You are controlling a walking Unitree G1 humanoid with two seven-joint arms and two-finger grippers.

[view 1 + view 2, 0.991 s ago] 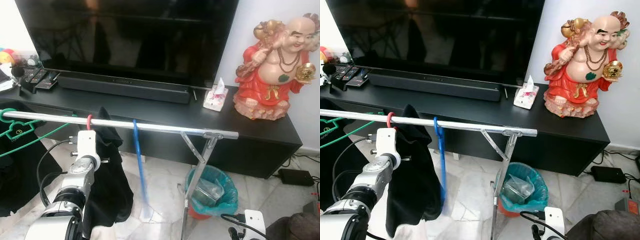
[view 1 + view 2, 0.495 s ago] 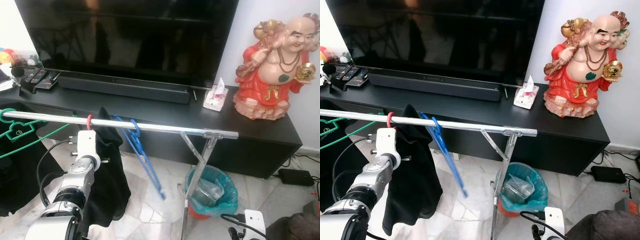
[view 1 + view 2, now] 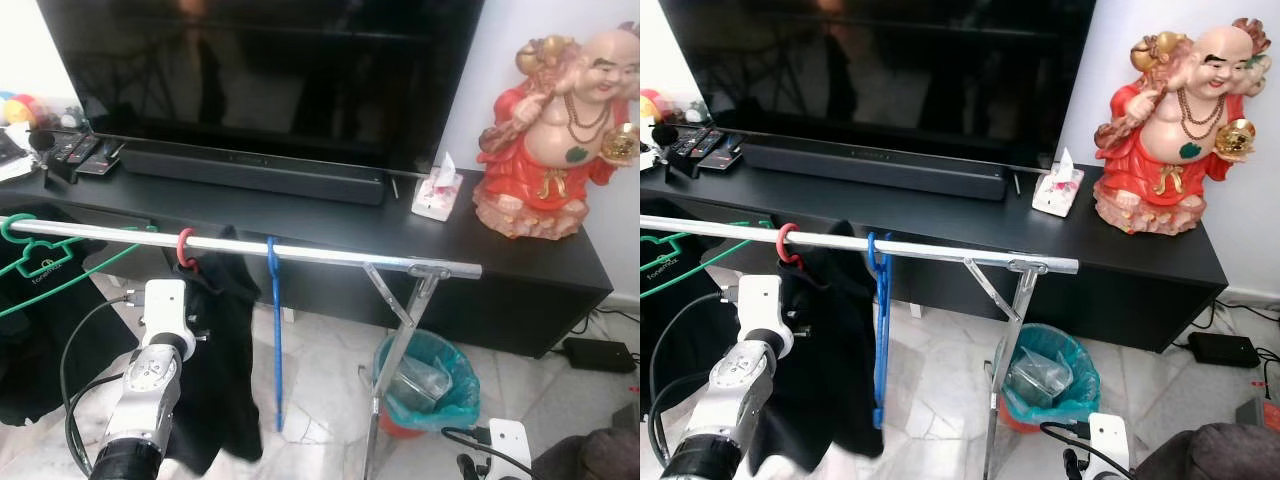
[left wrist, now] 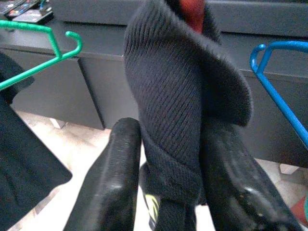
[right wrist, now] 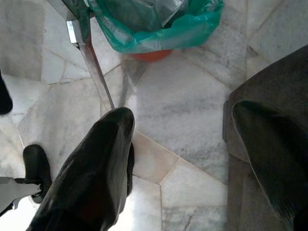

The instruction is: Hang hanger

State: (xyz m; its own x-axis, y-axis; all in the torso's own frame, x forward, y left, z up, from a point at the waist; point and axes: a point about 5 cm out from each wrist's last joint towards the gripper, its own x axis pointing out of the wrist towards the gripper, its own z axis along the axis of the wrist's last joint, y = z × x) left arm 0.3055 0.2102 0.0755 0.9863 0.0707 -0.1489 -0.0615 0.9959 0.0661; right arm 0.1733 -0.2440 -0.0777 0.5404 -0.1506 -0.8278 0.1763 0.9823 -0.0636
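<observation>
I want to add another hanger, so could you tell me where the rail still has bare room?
The rail is bare from the blue hanger to the bracket. Leftward it is crowded: the red hanger with its black garment, held by the left gripper, then the green hanger.

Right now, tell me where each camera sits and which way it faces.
Left eye view: head camera, looking forward and down at the clothes rail, blue hanger and TV; left arm shows.
Right eye view: same head camera and scene, the Buddha statue at right.
Left wrist view: looks along the left gripper, its fingers around the black garment on a red hanger.
Right wrist view: looks down past the right gripper, open, at marble floor and the green-lined bin.
Shared: the blue hanger shows in both eye views and the left wrist view.
</observation>
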